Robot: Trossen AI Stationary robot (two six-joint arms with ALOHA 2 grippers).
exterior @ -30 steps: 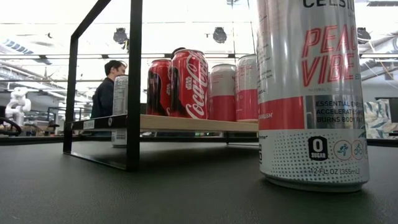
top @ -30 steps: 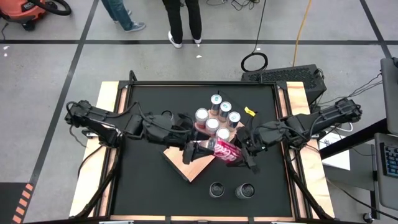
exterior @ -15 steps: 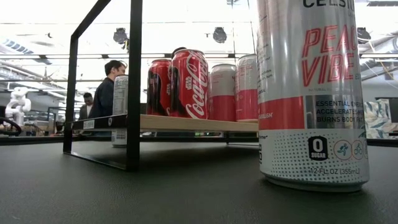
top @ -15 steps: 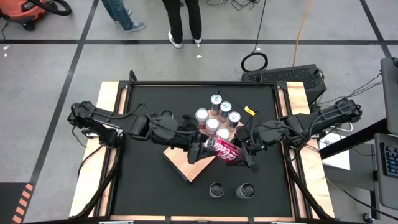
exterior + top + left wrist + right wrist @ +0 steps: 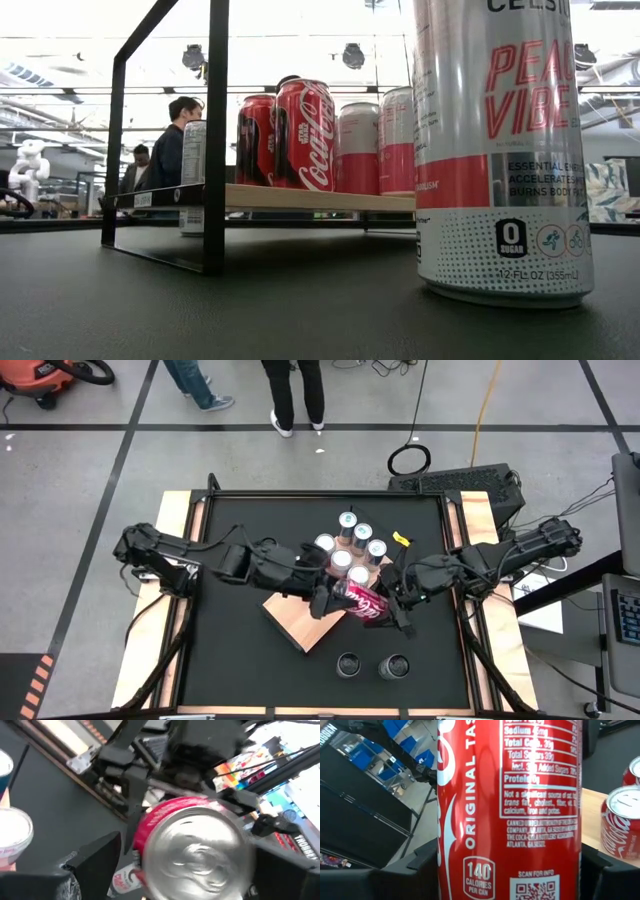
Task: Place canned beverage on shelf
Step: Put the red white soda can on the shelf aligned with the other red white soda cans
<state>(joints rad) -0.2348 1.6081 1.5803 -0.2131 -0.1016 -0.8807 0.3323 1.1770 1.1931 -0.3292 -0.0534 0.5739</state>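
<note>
— Where's the can? 
— The red Coca-Cola can (image 5: 365,603) lies sideways over the shelf (image 5: 300,628) edge, clamped in the right claw (image 5: 392,606); the left claw (image 5: 326,601), spread apart, faces its end.
— Tricky? 
— Probably stiff but slippery and dentable; hold it mid-body. The label reads "ORIGINAL TASTE", "140 CALORIES PER CAN".

Red cola can (image 5: 364,603) tipped on its side above the light wooden shelf (image 5: 300,625), six upright cans (image 5: 350,548) crowding its far end
</note>
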